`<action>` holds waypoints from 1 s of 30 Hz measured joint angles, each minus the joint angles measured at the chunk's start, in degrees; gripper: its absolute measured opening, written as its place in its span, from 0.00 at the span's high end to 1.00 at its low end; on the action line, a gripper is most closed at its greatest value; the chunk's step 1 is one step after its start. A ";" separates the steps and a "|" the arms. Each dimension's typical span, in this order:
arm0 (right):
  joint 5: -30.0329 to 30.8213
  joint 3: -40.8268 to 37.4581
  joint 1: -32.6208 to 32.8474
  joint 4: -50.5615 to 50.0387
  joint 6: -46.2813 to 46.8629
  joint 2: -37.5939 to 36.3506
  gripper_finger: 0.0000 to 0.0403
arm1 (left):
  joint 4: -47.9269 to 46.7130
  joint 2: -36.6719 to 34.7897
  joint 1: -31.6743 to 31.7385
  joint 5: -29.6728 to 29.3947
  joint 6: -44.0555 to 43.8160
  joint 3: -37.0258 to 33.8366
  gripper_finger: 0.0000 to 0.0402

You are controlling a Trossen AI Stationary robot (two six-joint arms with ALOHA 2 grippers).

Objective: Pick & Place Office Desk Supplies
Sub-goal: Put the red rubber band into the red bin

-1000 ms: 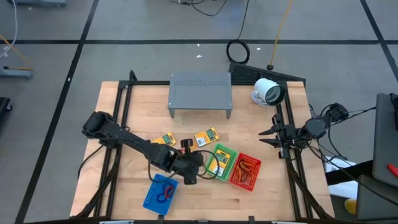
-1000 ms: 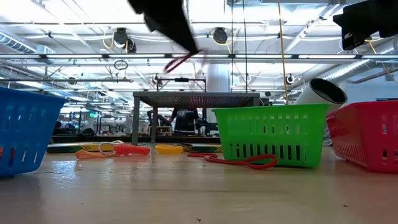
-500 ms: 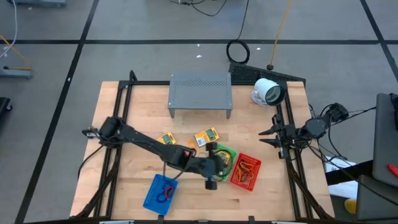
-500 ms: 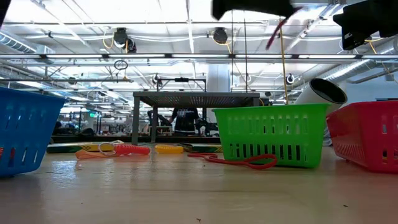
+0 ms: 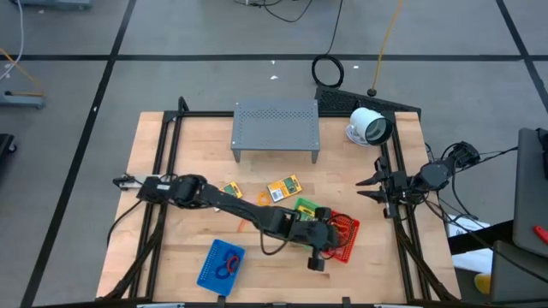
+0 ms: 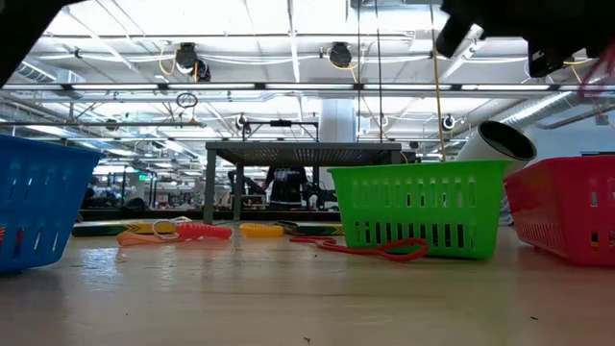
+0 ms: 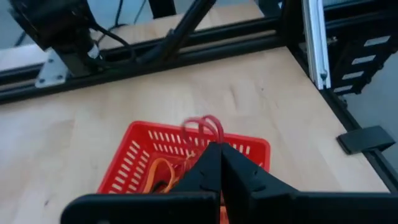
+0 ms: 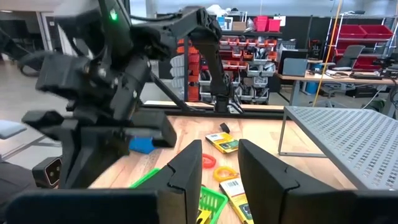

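Left pincer [image 7: 219, 163]: closed on a red rubber band [image 7: 204, 129], above the red basket [image 7: 140, 152].
Right pincer [image 8: 219, 163]: parted, empty, at the bench's right edge.

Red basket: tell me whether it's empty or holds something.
Not empty. The red basket holds orange bands; the left hand, shut on a red band, hangs above it.

Grey floor [image 5: 68, 94] (bright ceiling lights [image 6: 317, 19])
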 joint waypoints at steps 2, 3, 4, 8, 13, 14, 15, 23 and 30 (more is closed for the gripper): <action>-0.01 -0.01 0.02 0.00 0.00 -0.01 0.76 | 0.10 1.60 0.50 0.47 -0.54 1.15 1.00; -0.02 -0.01 0.01 0.00 0.00 -0.01 0.77 | 0.06 2.12 0.67 0.48 -0.98 1.36 1.00; -0.02 0.00 0.00 0.00 0.00 0.00 0.77 | -0.43 2.57 0.84 0.52 -1.46 1.35 1.00; 0.00 0.00 0.00 0.00 0.02 -0.02 0.76 | -0.88 4.06 1.43 0.56 -2.42 1.32 1.00; -0.01 0.00 0.01 0.01 0.00 -0.02 0.77 | -4.19 4.34 2.08 -1.24 -3.04 1.34 0.99; -0.02 -0.02 0.02 0.02 0.00 -0.02 0.77 | -4.85 4.44 2.23 -1.46 -3.07 1.33 0.99; -0.02 -0.02 0.00 -0.02 0.00 -0.02 0.77 | -5.41 4.60 2.36 -1.47 -3.09 1.30 0.99; -0.02 -0.01 0.01 0.00 0.00 -0.01 0.77 | -5.87 5.83 2.43 -1.21 -4.87 1.25 0.92; -0.02 0.00 0.02 0.00 0.00 -0.01 0.76 | -4.16 5.68 1.36 -2.81 -4.66 1.28 0.71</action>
